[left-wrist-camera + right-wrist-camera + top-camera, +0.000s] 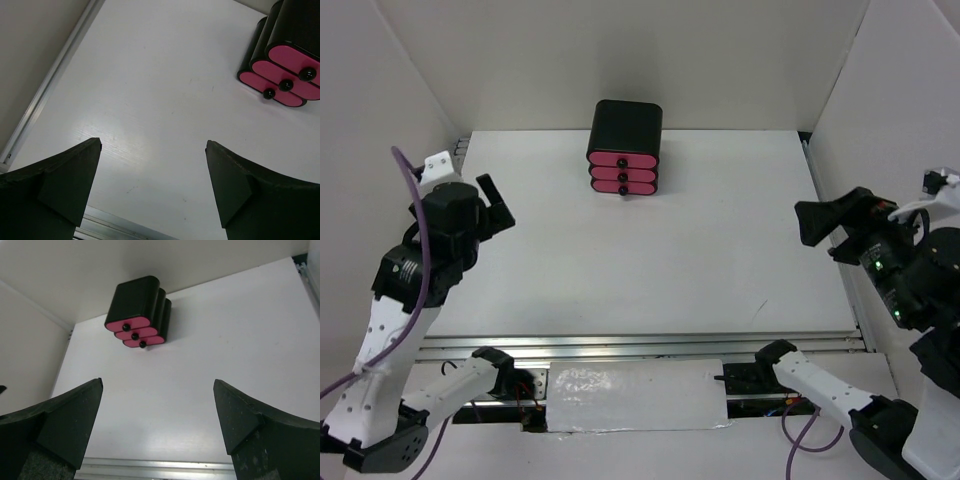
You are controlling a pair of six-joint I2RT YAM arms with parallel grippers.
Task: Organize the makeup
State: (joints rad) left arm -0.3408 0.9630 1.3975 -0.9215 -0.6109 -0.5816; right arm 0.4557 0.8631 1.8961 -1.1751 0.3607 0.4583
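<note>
No compacts, bottles or sachets show in any view; the makeup is out of sight. My left gripper (492, 208) hangs open and empty above the table's left edge; its wrist view shows wide-spread fingers (70, 175) over bare white table. My right gripper (823, 222) hangs open and empty above the right edge; its fingers (70, 415) also stand wide apart over bare table.
A black box with three pink drawers (624, 148), all shut, stands at the back centre; it shows in the left wrist view (282, 55) and right wrist view (137, 310). White walls enclose the table (650, 260). A metal rail (650, 345) runs along the near edge.
</note>
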